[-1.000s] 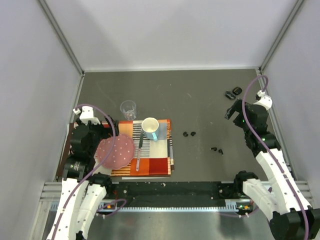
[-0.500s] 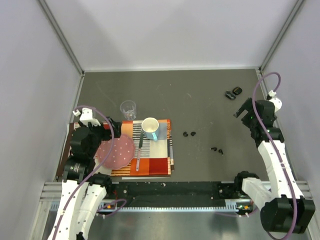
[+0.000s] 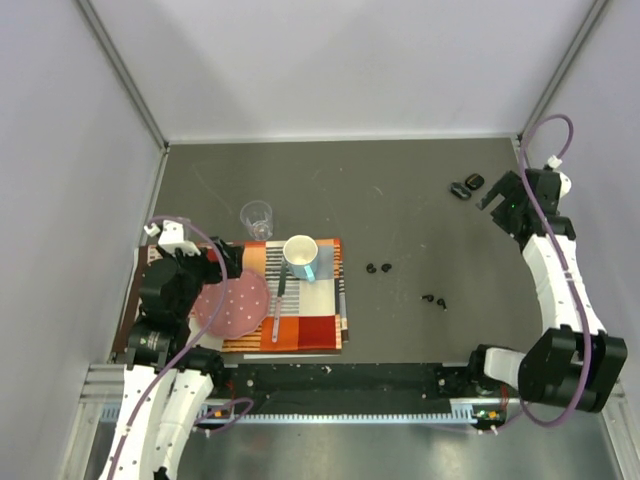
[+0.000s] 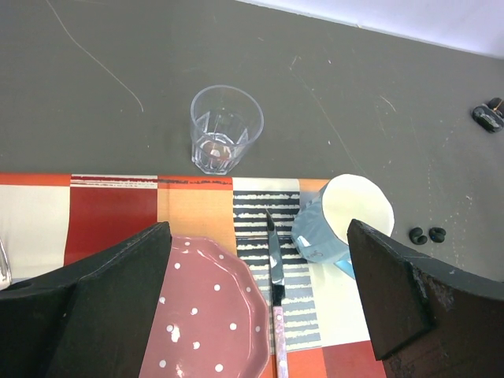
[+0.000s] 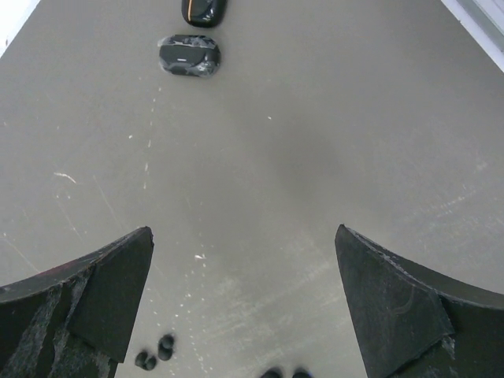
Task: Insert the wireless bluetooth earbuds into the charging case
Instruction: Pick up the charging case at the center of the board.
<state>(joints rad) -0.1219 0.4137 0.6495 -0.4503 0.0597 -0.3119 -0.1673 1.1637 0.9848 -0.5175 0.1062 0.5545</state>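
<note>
Right wrist view: right fingers (image 5: 409,307), spread and empty, face cases (image 5: 189,55) at 11 o'clock, presumably to fetch one; buds (image 5: 146,361) lie loose at 7 o'clock. Left fingers (image 4: 118,276) spread, idle.

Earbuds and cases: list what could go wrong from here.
1. The earbuds are tiny and loose on the table; the wide-open right gripper may flick one away.
2. Two pairs, two cases: a bud could go into the wrong case.
3. The cases look shut, so insertion may be blocked.
</note>
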